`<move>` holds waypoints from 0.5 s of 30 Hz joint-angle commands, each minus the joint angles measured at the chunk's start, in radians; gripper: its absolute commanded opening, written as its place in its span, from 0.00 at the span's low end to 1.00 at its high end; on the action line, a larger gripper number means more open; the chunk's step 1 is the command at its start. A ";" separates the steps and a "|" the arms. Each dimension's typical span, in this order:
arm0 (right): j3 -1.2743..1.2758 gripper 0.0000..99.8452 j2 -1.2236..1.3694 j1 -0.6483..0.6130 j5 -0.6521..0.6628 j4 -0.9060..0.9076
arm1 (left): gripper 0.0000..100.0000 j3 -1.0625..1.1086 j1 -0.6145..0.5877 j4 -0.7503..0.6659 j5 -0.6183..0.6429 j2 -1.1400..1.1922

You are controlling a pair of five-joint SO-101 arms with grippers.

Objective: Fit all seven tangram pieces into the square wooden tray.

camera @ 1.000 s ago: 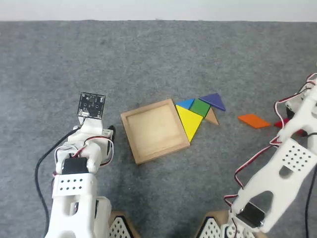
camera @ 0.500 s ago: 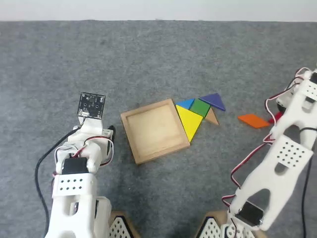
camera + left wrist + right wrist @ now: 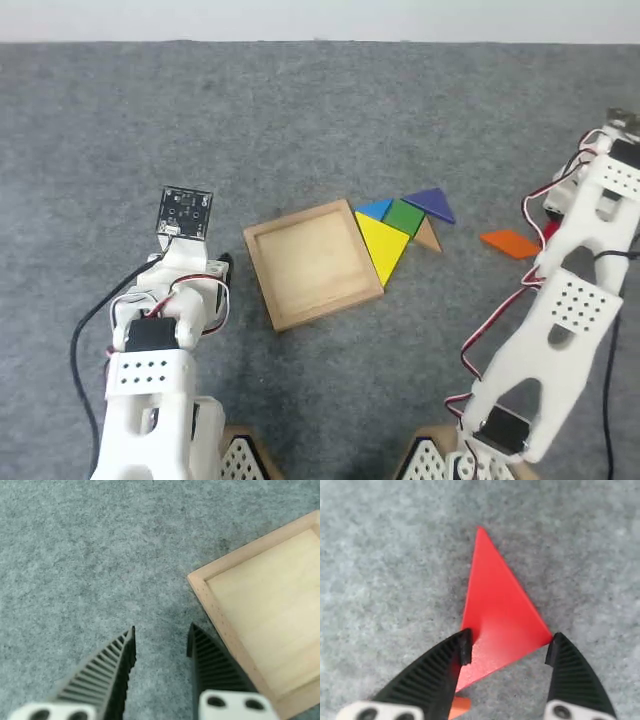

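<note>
Left jaws: apart and empty, over the worktop (image 3: 300,120) just beside the tray's (image 3: 216,570) corner.
Tray: bare, with the yellow piece (image 3: 382,245) touching its right edge.
Grasp: we judge we should sink level and close on the red triangle's (image 3: 497,615) straight edges, lest it pivot out.
Red triangle: flat, near the orange piece (image 3: 510,243), its wide end between the right jaws, which are apart and not yet clamped.
</note>
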 commanded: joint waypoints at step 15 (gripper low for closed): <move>-0.359 0.31 -0.010 0.016 -0.178 0.203 | 0.17 -0.007 0.006 -0.018 -0.009 0.005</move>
